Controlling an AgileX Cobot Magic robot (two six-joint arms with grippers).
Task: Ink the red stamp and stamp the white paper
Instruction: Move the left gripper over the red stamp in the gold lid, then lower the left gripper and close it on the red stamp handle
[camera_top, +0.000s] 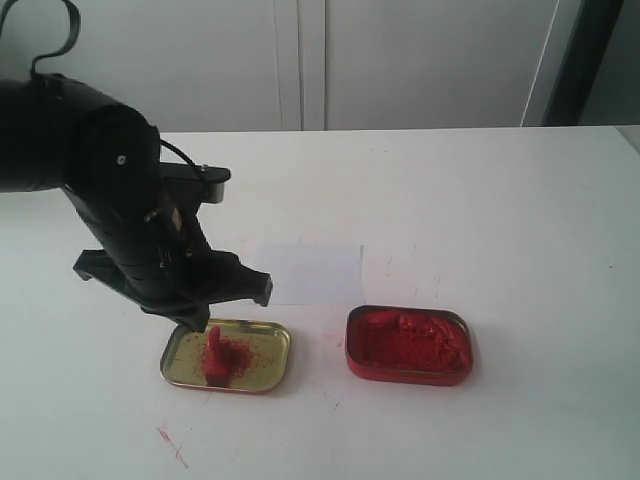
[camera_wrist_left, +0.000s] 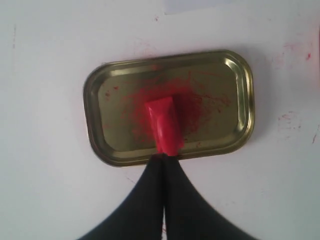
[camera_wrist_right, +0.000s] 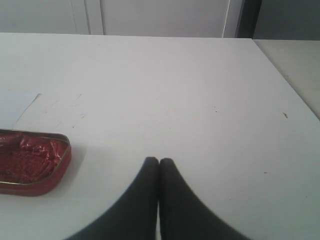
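The red stamp (camera_top: 213, 357) stands upright on its foot in the gold tin lid (camera_top: 262, 375), amid red smears. Seen from the left wrist, the red stamp (camera_wrist_left: 165, 125) is near the middle of the gold lid (camera_wrist_left: 225, 100). My left gripper (camera_top: 203, 327) (camera_wrist_left: 164, 156) hangs right over the handle's top, its jaws pressed together with nothing between them. The white paper (camera_top: 310, 272) lies flat behind the tins; a strip of the paper (camera_wrist_left: 195, 4) shows beyond the lid. My right gripper (camera_wrist_right: 159, 160) is shut above bare table and is out of the exterior view.
The red tin of red paste (camera_top: 409, 345) (camera_wrist_right: 27, 160) sits open to the right of the gold lid. Faint red marks (camera_top: 170, 445) stain the table near its front edge. The table's right edge (camera_wrist_right: 295, 85) shows in the right wrist view.
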